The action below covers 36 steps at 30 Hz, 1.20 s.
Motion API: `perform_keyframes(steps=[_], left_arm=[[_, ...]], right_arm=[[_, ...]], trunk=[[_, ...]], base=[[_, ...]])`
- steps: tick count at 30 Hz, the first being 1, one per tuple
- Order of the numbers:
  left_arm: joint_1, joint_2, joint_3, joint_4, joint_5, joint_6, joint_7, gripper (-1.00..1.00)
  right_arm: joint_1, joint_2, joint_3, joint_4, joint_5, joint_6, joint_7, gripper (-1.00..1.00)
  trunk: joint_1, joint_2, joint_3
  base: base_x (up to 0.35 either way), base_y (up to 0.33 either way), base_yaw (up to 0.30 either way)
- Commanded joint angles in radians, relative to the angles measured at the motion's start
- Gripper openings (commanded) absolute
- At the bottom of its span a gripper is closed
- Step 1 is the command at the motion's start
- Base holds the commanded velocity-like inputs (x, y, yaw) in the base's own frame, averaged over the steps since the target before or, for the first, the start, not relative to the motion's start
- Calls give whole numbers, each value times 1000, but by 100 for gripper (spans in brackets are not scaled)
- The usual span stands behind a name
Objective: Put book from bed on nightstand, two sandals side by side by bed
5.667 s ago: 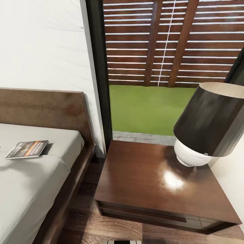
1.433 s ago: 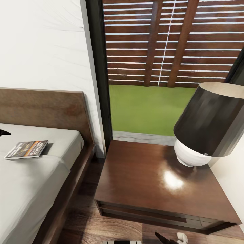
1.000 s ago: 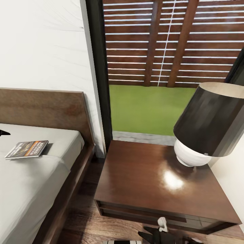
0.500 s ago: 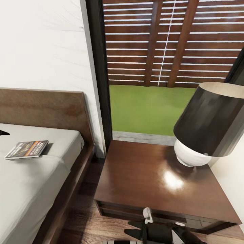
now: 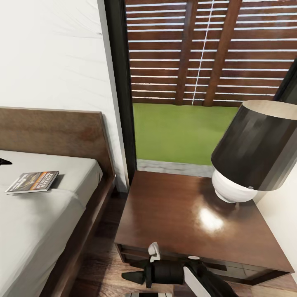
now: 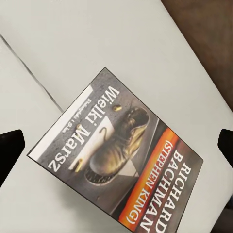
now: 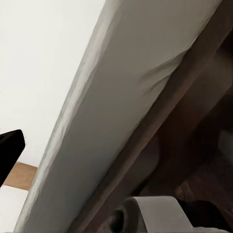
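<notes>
- On the grey mattress of the bed (image 5: 49,214), near the headboard, the book (image 5: 33,181) lies flat, well apart from the nightstand (image 5: 181,214) where we want it.
- Over the book (image 6: 121,170) in the left wrist view, we see our left gripper (image 6: 116,148) with its two dark fingertips (image 6: 9,150) spread wide, one at each side of the cover and touching nothing.
- Of that left gripper, the head view gives us just a dark tip (image 5: 5,161) at the frame's edge, just beside the book.
- Down in front of the nightstand drawers sits our right gripper (image 5: 132,277); we cannot tell whether its fingers are apart or together, since the right wrist view offers one dark tip against the mattress edge (image 7: 111,111).
- We judge the main risk to be the thin book on soft bedding: closing from above could press it into the mattress or skate it aside rather than lift it.
- We also think a careless swing toward the nightstand could clip the lamp (image 5: 251,152) standing on its far corner.
- Our right arm, low beside the bed frame, might knock the drawer front if we turn.
</notes>
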Motion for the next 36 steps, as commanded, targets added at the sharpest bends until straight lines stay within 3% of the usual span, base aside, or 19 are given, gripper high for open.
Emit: perform_keyframes(steps=[1, 11, 20, 23, 28, 31, 32, 36], left_arm=[[-1, -1, 8, 0, -10, 5, -7, 100], [-1, -1, 9, 0, -10, 5, -7, 100], [-1, -1, 9, 0, -10, 5, -7, 100], [-1, -1, 9, 0, -10, 5, -7, 100], [-1, 0, 9, 0, -9, 4, -7, 100], [-1, 0, 9, -1, -9, 4, -7, 100], [-1, 0, 9, 0, -9, 4, -6, 100], [-1, 0, 9, 0, -9, 3, -6, 100]], right_arm=[[-1, 9, 5, -12, -11, 19, -14, 100], [0, 112, 12, -128, -14, 114, -154, 100], [1, 139, 12, -281, -41, 239, -302, 100], [1, 142, 9, -329, -79, 283, -372, 100], [1, 160, -5, -416, -189, 339, -531, 100], [0, 173, -28, -451, -252, 360, -609, 100], [-3, 185, -47, -466, -294, 373, -661, 100], [-20, 212, -76, -482, -369, 394, -759, 100]], trunk=[[0, 0, -1], [0, 0, -1], [0, 0, -1], [0, 0, -1], [0, 0, -1], [0, 0, -1], [0, 0, -1], [0, 0, -1]], base=[[0, 0, 0], [0, 0, 0], [0, 0, 0], [0, 0, 0], [0, 0, 0], [0, 0, 0], [0, 0, 0], [0, 0, 0]])
